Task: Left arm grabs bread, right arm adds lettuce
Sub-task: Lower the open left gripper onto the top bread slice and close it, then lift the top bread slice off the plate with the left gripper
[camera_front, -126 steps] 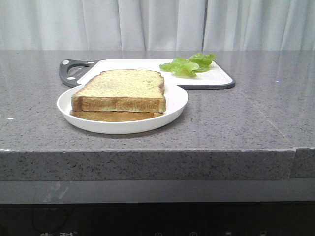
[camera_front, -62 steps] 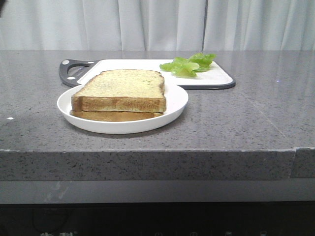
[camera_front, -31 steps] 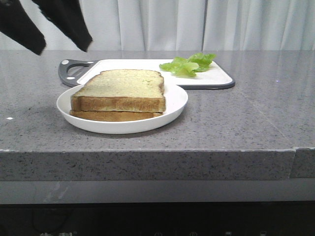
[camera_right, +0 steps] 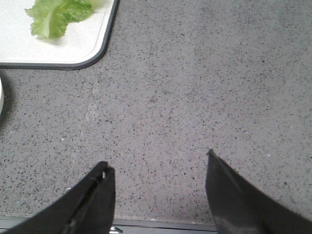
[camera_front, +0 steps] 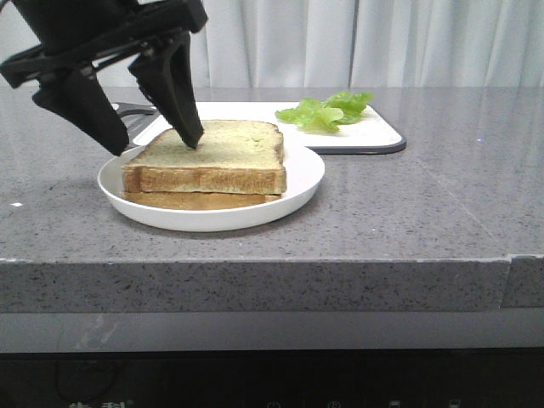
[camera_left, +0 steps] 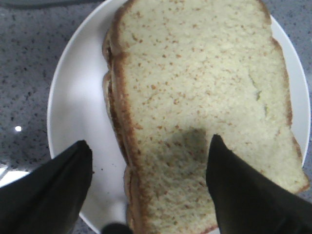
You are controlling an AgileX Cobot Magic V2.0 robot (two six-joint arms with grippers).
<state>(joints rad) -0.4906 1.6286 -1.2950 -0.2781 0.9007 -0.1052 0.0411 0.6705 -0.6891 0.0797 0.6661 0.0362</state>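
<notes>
Over the plate [camera_front: 299, 183], the left claw [camera_front: 157, 140] is spread wide astride the bread [camera_front: 212, 153], gripping nothing. Lettuce [camera_front: 327, 110] is seen on the cutting board [camera_front: 374, 136], while the right claw [camera_right: 158, 192] is held open above bare bench [camera_right: 195, 87].

Nothing readable is showing anywhere on the countertop [camera_front: 408, 212], the plate [camera_front: 306, 174] or the cutting board [camera_front: 374, 136]. Along the dark panel [camera_front: 280, 382] below the counter edge, a few pale marks are peeking up, possibly tops of printed characters, but they are cut off and too small to make out.
</notes>
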